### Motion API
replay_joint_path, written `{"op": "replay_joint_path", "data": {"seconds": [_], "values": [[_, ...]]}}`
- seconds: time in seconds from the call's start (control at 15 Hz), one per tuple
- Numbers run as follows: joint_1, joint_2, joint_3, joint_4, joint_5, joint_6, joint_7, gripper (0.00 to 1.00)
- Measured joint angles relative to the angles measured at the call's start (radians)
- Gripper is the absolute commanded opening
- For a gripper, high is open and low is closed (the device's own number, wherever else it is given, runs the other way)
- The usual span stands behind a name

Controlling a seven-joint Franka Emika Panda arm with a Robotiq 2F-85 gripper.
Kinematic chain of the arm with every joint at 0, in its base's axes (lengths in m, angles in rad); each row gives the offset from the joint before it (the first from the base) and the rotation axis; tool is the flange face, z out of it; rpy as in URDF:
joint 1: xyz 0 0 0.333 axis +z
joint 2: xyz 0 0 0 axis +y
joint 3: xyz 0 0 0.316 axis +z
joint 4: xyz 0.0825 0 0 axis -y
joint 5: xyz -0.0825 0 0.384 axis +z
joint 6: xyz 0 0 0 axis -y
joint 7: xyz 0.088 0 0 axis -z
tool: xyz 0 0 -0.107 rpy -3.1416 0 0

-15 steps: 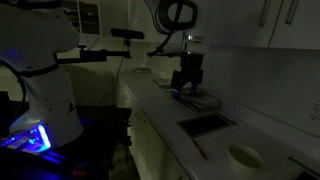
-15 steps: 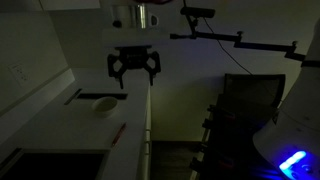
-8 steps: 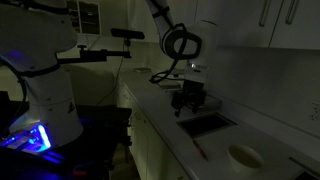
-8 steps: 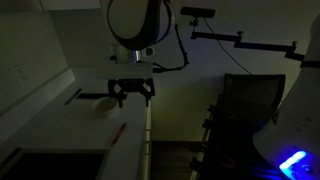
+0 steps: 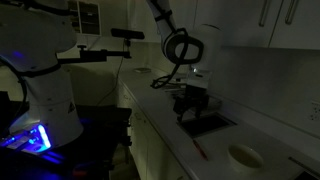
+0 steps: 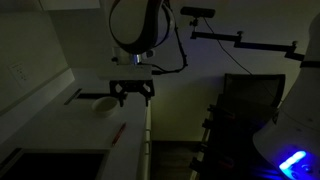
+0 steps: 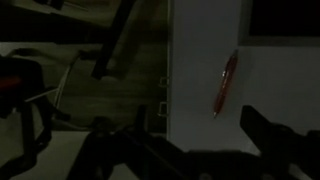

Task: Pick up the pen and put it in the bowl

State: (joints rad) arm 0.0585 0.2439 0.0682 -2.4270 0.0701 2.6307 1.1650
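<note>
The scene is very dark. The thin reddish pen (image 7: 227, 85) lies on the pale counter; it also shows in both exterior views (image 5: 199, 151) (image 6: 117, 133). The cream-white bowl (image 5: 245, 156) (image 6: 104, 105) stands on the counter past the pen. My gripper (image 5: 190, 105) (image 6: 132, 92) hangs open and empty above the counter, between the dark tray and the pen. In the wrist view its dark fingers (image 7: 190, 135) spread wide below the pen.
A dark flat rectangular tray (image 5: 206, 124) lies on the counter near the gripper. The counter's front edge (image 7: 168, 90) drops off to the floor. A white robot base with blue light (image 5: 40, 110) and a camera boom (image 6: 235, 40) stand beside the counter.
The gripper came down from high above the counter but stayed well above it and shifted toward the pen. Pen and bowl stayed in place.
</note>
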Motion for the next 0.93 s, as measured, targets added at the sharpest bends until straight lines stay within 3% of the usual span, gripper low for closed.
{"op": "replay_joint_path", "data": {"seconds": [0.4,0.67,0.73,0.8,0.93], "values": [[0.008,0.305,-0.039,0.2,0.089,0.079,-0.054,1.0],[0.031,0.434,-0.068,0.344,0.126,0.078,-0.059,0.85],[0.033,0.457,-0.07,0.37,0.134,0.078,-0.059,0.74],[0.034,0.478,-0.07,0.393,0.142,0.077,-0.059,0.72],[0.036,0.515,-0.07,0.433,0.154,0.069,-0.06,0.55]]}}
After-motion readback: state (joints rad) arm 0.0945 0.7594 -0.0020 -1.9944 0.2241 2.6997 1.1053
